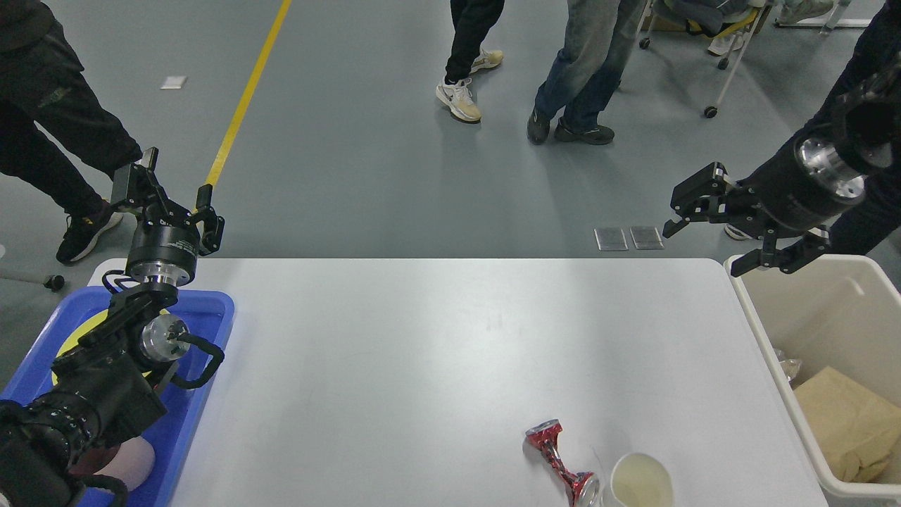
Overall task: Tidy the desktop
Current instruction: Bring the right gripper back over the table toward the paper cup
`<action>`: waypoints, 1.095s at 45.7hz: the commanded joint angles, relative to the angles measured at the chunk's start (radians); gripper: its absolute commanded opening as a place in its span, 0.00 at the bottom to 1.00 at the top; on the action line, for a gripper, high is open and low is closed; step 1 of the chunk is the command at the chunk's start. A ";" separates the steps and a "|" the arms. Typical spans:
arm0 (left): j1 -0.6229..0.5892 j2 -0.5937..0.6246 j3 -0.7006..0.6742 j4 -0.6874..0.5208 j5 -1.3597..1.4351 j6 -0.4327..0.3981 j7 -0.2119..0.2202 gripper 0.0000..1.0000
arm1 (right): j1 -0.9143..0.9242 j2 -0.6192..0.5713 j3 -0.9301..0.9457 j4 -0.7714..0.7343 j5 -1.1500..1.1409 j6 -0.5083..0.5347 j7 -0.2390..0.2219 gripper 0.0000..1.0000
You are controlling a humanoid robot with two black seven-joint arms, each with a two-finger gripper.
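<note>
The desktop (450, 338) is a large white tabletop filling the lower part of the head view. Near its front edge lie a crushed red can (559, 459) and, touching it on the right, a white paper cup (639, 482). My left gripper (171, 201) stands open and empty above the far left corner, over the blue tray. My right gripper (704, 243) hangs open and empty in the air above the far right corner, just left of the beige bin's rim.
A blue tray (208, 310) at the left edge holds a yellow plate (77, 336) and a pale rounded object (130, 461), largely hidden by my left arm. A beige bin (788, 296) at the right holds crumpled brown paper (845, 415). People stand beyond the table.
</note>
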 commanded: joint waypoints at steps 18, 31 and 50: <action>0.000 -0.001 0.000 0.000 0.000 0.000 0.000 0.96 | -0.036 -0.153 0.008 0.054 -0.007 0.008 -0.002 1.00; 0.000 -0.001 0.000 0.000 0.000 0.000 0.000 0.96 | -0.205 -0.181 0.019 0.043 -0.058 0.005 -0.003 1.00; 0.000 -0.001 0.000 0.000 0.000 0.000 0.000 0.96 | -0.395 -0.005 0.119 -0.070 -0.164 -0.003 -0.005 1.00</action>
